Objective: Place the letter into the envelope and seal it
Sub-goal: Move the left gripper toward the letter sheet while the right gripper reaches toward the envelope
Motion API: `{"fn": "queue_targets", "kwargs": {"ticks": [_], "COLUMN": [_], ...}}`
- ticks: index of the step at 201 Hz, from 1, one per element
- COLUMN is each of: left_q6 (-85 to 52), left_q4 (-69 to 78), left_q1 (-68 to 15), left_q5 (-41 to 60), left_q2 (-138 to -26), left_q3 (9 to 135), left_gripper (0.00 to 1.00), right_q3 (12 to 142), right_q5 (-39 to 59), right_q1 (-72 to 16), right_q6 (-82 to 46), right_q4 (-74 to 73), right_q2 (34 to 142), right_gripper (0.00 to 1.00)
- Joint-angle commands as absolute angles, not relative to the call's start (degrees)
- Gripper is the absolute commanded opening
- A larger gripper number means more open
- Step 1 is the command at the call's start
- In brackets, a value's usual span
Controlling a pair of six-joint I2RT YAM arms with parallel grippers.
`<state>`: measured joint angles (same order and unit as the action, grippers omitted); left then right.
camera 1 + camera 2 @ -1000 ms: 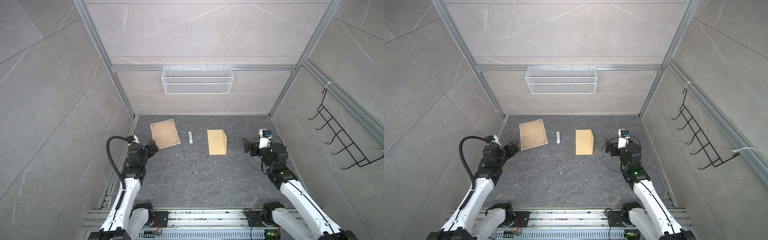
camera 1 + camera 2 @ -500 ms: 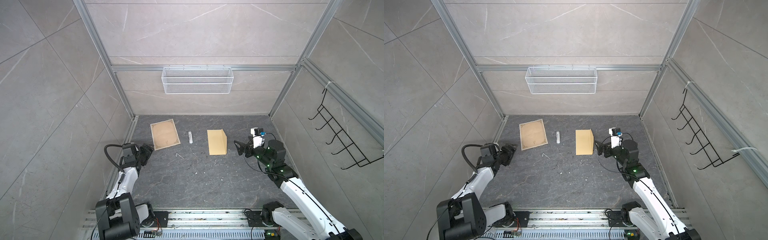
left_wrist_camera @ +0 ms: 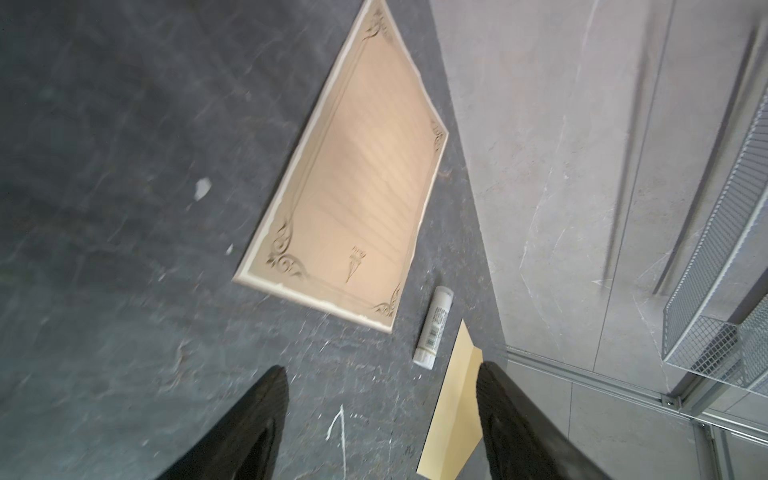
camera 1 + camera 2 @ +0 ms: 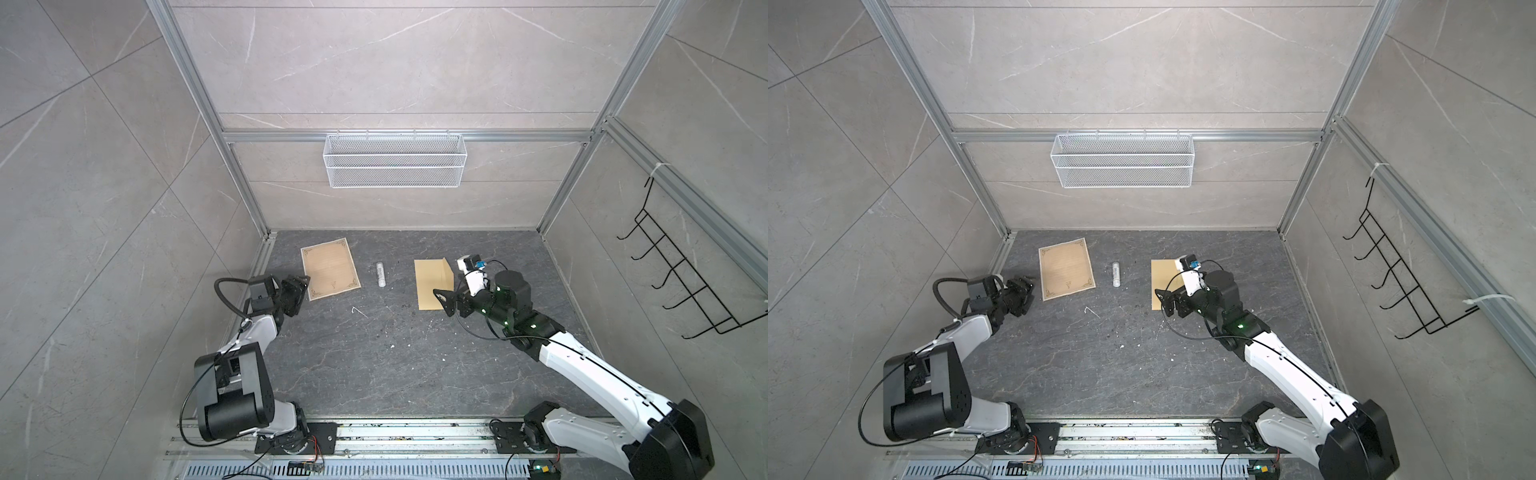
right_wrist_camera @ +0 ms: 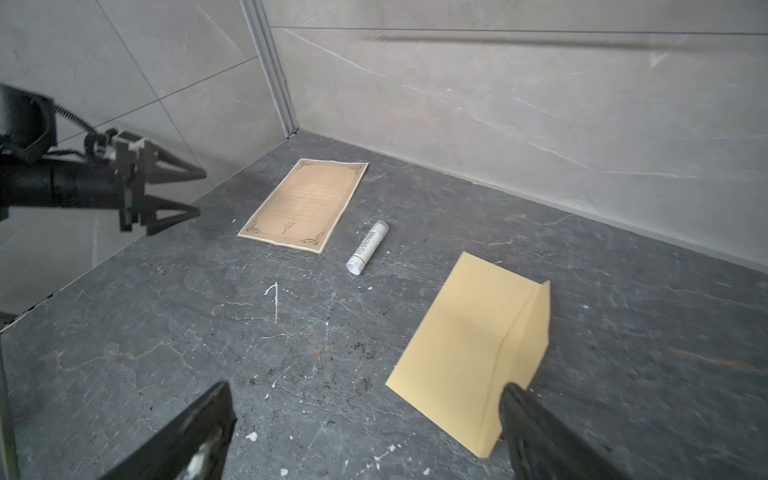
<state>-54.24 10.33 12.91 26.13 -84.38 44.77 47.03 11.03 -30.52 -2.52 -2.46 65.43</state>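
Hovering just beside the flat letter [image 4: 330, 268], left claw [image 4: 297, 289] gaped empty, probably lining up an edge pinch. Right claw [image 4: 444, 302], wide open, hung by the flap-raised envelope [image 4: 431, 282] on the table [image 4: 374, 353].

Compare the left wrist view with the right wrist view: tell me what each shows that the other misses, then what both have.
Only the left wrist view: the white wire basket. Only the right wrist view: the left gripper seen from the side, jaws apart, and the envelope whole, its flap standing up. Both: the letter lying flat on the dark table, the white tube beside it, and at least part of the envelope.
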Motion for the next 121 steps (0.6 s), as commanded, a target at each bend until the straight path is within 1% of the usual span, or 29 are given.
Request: {"fn": "queue_targets", "kwargs": {"ticks": [1,45,75,121], "left_q6": [-48.34,-43.61,-43.88,-39.68], "left_q4": [9.68,1.94,-1.5,-11.26], "left_q1": [11.47,9.16,8.14,6.27], "left_q5": [27.26,27.77,29.33,27.59], "left_q2": [-89.21,-103.27,-112.39,-122.55], "left_q3": [54.25,71.48,81.62,95.43], "left_gripper": [0.74,0.72,0.71,0.7], "right_q3": [50.89,53.76,54.41,54.67], "right_q5": [8.35,4.25,2.52,0.6], "right_q1": [-34.18,-39.31,-41.31,-43.15], "right_q6": [-2.13,-3.5,-5.48,-7.21], "right_q4": [-2.4,-1.66,-1.4,-0.33], "right_q2": [68.78,72.84,73.64,73.56], "right_gripper": [0.99,0.99,0.99,0.99]}}
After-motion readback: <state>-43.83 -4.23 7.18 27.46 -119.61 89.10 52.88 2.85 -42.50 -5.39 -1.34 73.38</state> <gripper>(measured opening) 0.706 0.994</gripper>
